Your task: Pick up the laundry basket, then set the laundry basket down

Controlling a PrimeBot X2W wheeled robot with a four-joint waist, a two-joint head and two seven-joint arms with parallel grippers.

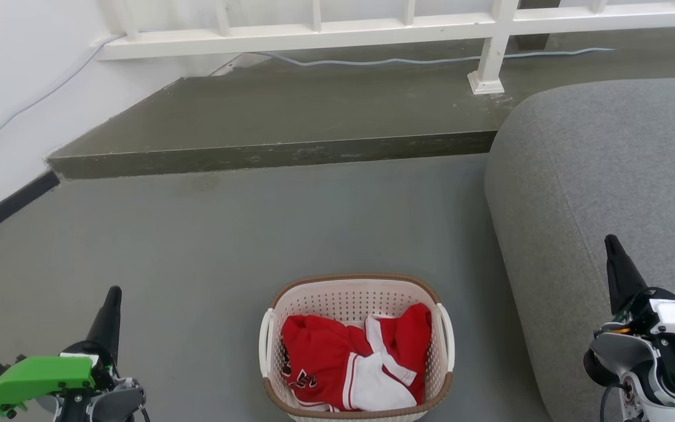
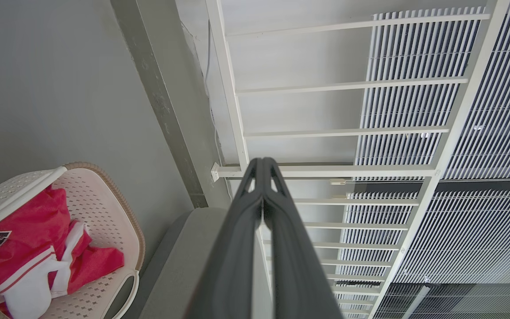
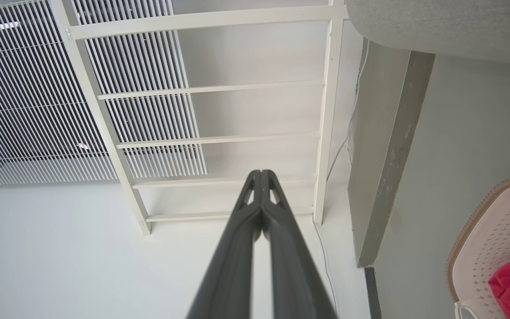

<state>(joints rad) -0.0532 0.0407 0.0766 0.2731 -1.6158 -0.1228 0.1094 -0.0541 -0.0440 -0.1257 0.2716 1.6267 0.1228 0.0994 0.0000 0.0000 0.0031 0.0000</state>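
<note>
- Laundry basket [image 1: 337, 302]: stands upright on the grey floor [image 1: 197, 246], at bottom centre of the head view. Cream perforated walls, brown woven-look rim, and a white loop handle [image 1: 265, 346] on each short side.
- Contents: a crumpled red and white garment [image 1: 337, 363] lies inside and covers most of the bottom. A dark patch with lettering shows on it; I cannot read it.
- Left gripper [image 1: 112, 305]: lower left of the head view, well apart from the basket and touching nothing. In the left wrist view its two dark fingers are pressed together along their length, with nothing between them.
- Right gripper [image 1: 616, 258]: lower right of the head view, in front of the grey sofa [image 1: 607, 176] and clear of the basket. In the right wrist view its fingers are likewise closed on each other and empty.
- The basket sits between the two grippers, near the sofa's left side, with a strip of floor between them.
- Beyond the basket: a raised concrete step [image 1: 290, 111], a white railing [image 1: 314, 32] and a pale cable [image 1: 431, 60] running along the step.
</note>
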